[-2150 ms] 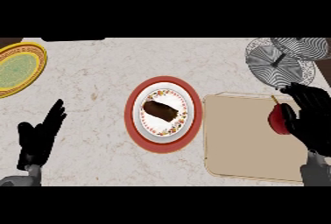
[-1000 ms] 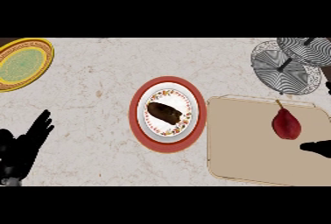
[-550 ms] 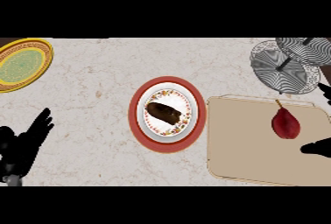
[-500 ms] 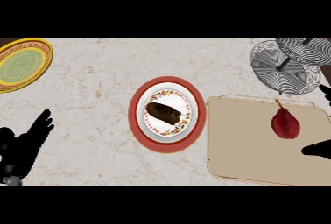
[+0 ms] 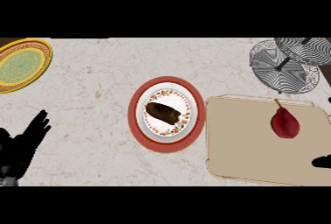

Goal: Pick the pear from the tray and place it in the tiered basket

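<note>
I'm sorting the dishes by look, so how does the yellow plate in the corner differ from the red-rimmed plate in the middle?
The yellow plate has a yellow rim and green centre and holds nothing; the red-rimmed plate has a white flowered inner plate bearing a dark brown piece of food. The yellow plate is cut by the view's left edge; the red-rimmed plate shows whole. Both rest on the counter.

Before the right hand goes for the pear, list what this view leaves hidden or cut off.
- Right hand: only a dark tip shows in the head view; the right edge cuts off the rest, so its fingers cannot be read.
- Tiered basket: cut by the top edge; the upper tier hides part of the lower.
- Yellow plate: cut by the left edge.
- Left hand: partly cut by the left edge.
</note>
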### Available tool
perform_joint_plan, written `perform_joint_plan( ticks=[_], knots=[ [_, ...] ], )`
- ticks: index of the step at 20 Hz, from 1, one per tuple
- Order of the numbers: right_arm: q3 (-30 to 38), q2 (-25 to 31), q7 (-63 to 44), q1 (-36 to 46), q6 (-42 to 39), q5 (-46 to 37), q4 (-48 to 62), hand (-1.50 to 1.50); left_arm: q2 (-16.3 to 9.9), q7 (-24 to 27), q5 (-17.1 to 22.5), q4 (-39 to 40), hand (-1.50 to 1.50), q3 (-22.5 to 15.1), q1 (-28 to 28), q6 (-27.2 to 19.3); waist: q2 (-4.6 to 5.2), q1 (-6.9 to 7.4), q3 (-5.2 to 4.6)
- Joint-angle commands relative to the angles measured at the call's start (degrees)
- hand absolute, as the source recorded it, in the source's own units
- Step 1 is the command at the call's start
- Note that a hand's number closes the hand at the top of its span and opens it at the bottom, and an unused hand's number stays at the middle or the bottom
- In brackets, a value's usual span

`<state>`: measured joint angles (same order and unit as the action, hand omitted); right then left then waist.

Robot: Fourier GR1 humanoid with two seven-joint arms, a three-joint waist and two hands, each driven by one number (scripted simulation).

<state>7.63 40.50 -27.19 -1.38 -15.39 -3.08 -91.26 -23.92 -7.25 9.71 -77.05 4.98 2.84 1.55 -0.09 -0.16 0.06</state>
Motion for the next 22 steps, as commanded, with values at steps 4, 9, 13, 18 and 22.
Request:
perform_joint_plan(
  ticks=[4,9,13,18,22],
  knots=[
    [5.21,-1.77,5.06,-0.56,-6.58,-0.96,4.32,-1.50,1.56,-1.48,-0.97,-2.98,0.00,1.99,1.30,1.88,0.05,0.17,-0.05],
    [4.19,-7.31,7.70,-1.29,-3.37,-5.97,3.34,-1.50,3.69,3.18,-4.14,3.74,0.00,2.19,-0.83,2.76,0.08,-0.01,-0.07],
    [3.47,-8.61,12.65,6.58,-2.40,-10.36,15.57,-1.50,3.80,3.14,-4.91,0.51,0.00,3.46,1.47,3.02,0.13,0.43,-0.05],
    [6.28,-8.58,15.10,6.26,-5.28,-11.50,15.92,-1.50,5.31,-1.97,-6.18,-3.19,0.00,4.05,0.51,2.68,0.08,0.29,-0.05],
    [3.98,-12.70,9.02,9.77,-3.35,-13.36,13.36,-1.50,5.90,1.25,-6.90,1.05,0.00,4.81,-0.63,4.36,0.09,0.30,-0.06]
  ],
)
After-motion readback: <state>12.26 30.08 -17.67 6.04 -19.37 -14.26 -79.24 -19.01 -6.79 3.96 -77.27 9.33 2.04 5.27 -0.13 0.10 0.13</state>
